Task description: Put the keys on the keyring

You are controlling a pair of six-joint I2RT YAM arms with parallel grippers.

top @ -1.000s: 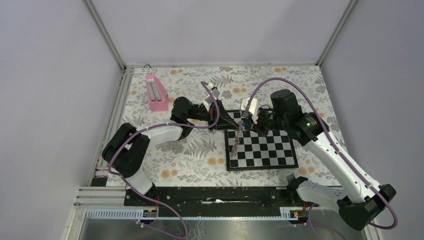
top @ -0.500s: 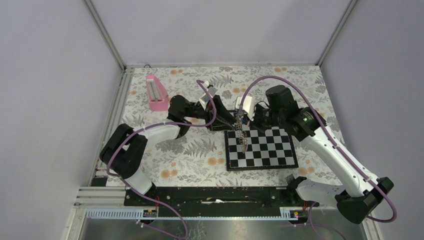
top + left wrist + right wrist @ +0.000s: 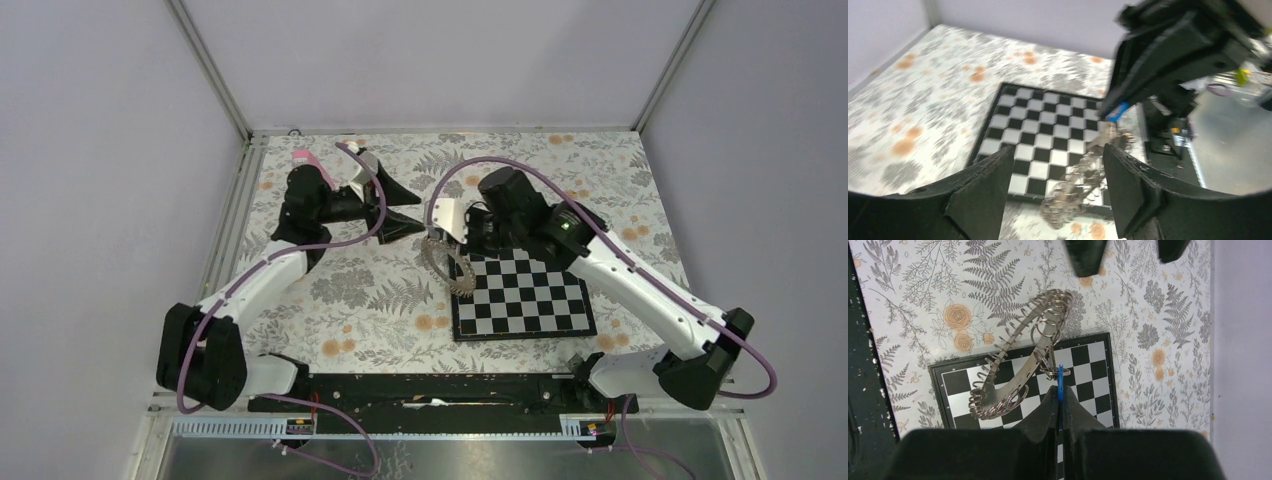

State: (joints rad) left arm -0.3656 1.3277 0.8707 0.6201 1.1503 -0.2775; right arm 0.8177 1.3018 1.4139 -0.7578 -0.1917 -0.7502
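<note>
Hanging in the air over the far left corner of the chessboard (image 3: 530, 300), the keyring (image 3: 1040, 347) is seen tilted, with small wire loops bristling along its band. It appears to be hooked to 1 key (image 3: 1060, 381), whose blue head is clamped between the fingers of the right gripper (image 3: 1060, 396). The left gripper (image 3: 422, 214) is poised just beside the keyring, its 2 jaws spread apart, and nothing is gripped by it. A floral cloth (image 3: 360, 290) is spread beneath the board.
</note>
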